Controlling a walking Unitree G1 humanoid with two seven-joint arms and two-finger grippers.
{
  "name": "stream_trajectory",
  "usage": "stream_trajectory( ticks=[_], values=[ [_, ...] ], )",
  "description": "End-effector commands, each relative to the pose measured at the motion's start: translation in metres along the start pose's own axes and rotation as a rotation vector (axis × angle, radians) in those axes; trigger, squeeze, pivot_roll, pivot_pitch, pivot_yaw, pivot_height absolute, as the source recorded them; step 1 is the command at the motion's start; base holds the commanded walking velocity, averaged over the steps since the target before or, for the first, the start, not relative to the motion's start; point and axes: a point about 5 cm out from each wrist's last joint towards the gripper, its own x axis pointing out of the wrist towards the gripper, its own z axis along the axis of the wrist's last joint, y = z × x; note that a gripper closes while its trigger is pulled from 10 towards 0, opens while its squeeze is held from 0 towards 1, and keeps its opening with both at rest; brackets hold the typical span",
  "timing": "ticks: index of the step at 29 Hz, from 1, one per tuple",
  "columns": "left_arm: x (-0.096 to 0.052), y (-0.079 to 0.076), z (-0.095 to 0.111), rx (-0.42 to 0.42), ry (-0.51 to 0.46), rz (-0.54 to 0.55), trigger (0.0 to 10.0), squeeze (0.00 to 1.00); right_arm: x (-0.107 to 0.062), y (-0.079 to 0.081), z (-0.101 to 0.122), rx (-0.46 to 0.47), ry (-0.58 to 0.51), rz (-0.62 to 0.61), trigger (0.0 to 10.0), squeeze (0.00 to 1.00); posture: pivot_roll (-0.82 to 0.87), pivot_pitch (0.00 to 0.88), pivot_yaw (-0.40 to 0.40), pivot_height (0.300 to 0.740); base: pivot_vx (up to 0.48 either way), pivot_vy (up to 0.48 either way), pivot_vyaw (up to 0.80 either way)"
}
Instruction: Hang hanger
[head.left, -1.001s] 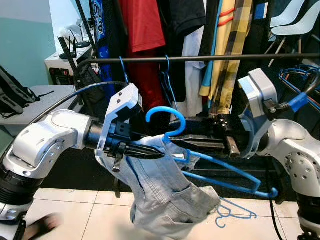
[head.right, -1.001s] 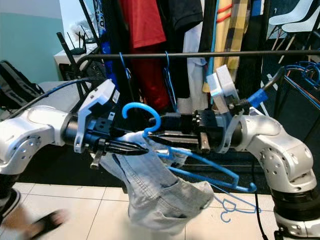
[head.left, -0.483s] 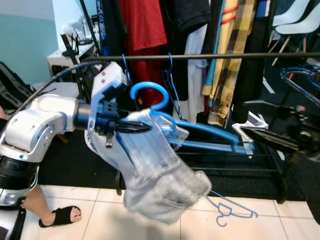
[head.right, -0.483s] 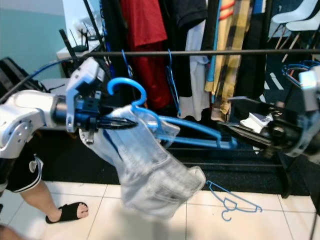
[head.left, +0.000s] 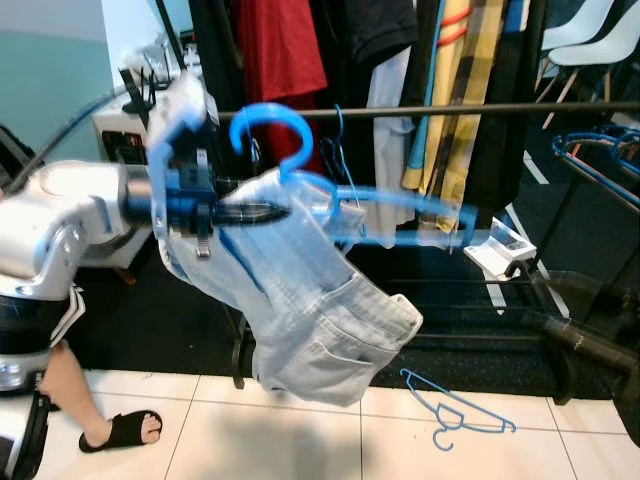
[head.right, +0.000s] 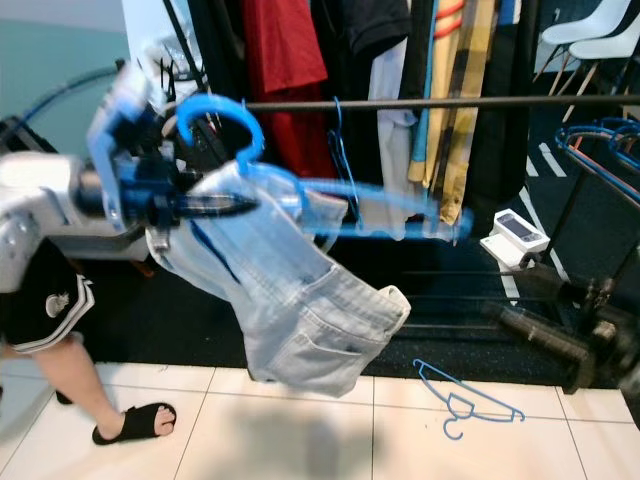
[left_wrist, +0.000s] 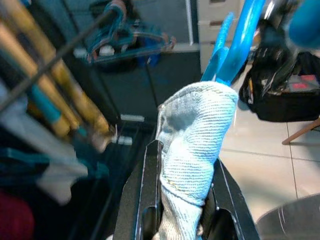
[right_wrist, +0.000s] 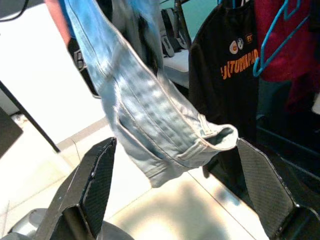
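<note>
Left gripper clamped on the light denim jeans where they drape over the blue hanger, fingers closed around a fold of cloth in the left wrist view. Raised at the left of the clothes rack, with the hanger's hook standing up at about the level of the black rail but in front of it and not over it, as far as can be judged through the motion blur. Jeans hanging below, waistband and back pocket toward the floor. Right gripper spread wide and holding nothing, low at the right near the rack's base, looking at the jeans from underneath. On the rail: 2 bare blue hangers, a red shirt, dark and plaid garments further right. 1 more blue hanger lying on the tiled floor, and a person's leg with a black sandal at the far left. One side of the garment loaded on the hanger and lifted: done. Left, by judgement: getting the other side of the waist onto the hanger, carrying the hook over the rail, lowering it on, then releasing.
</note>
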Motion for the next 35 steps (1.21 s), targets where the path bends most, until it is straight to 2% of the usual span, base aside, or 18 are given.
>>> stream_trajectory(
  ticks=[1,2,5,7,10,13,15,17,18,19,21,22,23,24,35],
  values=[
    [-0.003,0.001,0.009,0.021,-0.05,-0.006,0.0,0.0,0.006,0.003,0.001,-0.032,0.029,0.014,10.0,0.0,-0.13,0.0,0.09,0.74,0.0,0.0,0.0],
    [0.002,0.004,0.017,0.041,-0.085,-0.016,0.0,0.0,0.014,0.003,-0.001,-0.049,0.07,0.033,10.0,0.0,-0.13,0.0,0.089,0.74,0.0,0.0,0.0],
    [0.005,0.006,0.024,0.053,-0.114,-0.026,0.0,0.0,0.021,0.004,-0.001,-0.064,0.095,0.059,10.0,0.0,-0.13,0.0,0.089,0.74,0.0,0.0,0.0],
    [0.01,0.005,0.034,0.061,-0.173,-0.065,0.0,0.0,0.033,0.007,0.004,-0.107,0.119,0.106,10.0,0.0,-0.13,0.0,0.088,0.74,0.0,0.0,0.0],
    [0.011,0.003,0.036,0.06,-0.191,-0.082,0.0,0.0,0.036,0.009,0.006,-0.123,0.119,0.124,10.0,0.0,-0.13,0.0,0.088,0.74,0.0,0.0,0.0],
    [0.014,0.0,0.038,0.051,-0.208,-0.128,0.0,0.0,0.049,0.02,0.019,-0.19,0.121,0.222,10.0,0.0,-0.13,0.0,0.086,0.74,0.0,0.0,0.0],
    [0.014,0.0,0.038,0.051,-0.208,-0.128,0.0,0.0,0.049,0.02,0.019,-0.19,0.121,0.222,10.0,0.0,-0.13,0.0,0.086,0.74,0.0,0.0,0.0],
    [0.016,0.0,0.04,0.052,-0.22,-0.134,0.0,0.0,0.054,0.024,0.014,-0.214,0.207,0.274,10.0,0.0,-0.13,0.0,0.085,0.74,0.0,0.0,0.0],
    [0.016,0.0,0.04,0.052,-0.22,-0.134,0.0,0.0,0.054,0.024,0.014,-0.214,0.207,0.274,10.0,0.0,-0.13,0.0,0.085,0.74,0.0,0.0,0.0],
    [0.017,0.0,0.042,0.052,-0.225,-0.134,0.0,0.0,0.055,0.023,0.011,-0.223,0.241,0.281,8.1,0.0,-0.13,0.0,0.082,0.74,0.0,0.0,0.0],
    [0.017,0.0,0.042,0.052,-0.225,-0.134,0.0,0.0,0.055,0.023,0.011,-0.223,0.241,0.281,8.1,0.0,-0.13,0.0,0.082,0.74,0.0,0.0,0.0],
    [0.018,0.001,0.042,0.052,-0.229,-0.135,0.0,0.0,0.056,0.022,0.01,-0.229,0.26,0.283,4.3,0.0,-0.13,0.0,0.082,0.74,0.0,0.0,0.0],
    [0.018,0.001,0.042,0.052,-0.229,-0.135,0.0,0.0,0.056,0.022,0.01,-0.229,0.26,0.283,4.3,0.0,-0.13,0.0,0.082,0.74,0.0,0.0,0.0],
    [0.018,0.001,0.043,0.052,-0.232,-0.135,0.0,0.0,0.055,0.023,0.009,-0.228,0.284,0.29,0.0,0.0,-0.12,0.0,0.082,0.74,0.0,0.0,0.0],
    [0.014,0.006,0.043,0.056,-0.223,-0.108,0.0,0.0,0.047,0.021,0.009,-0.22,0.329,0.28,0.0,0.0,-0.13,0.0,0.083,0.74,0.0,0.0,0.0]
  ],
)
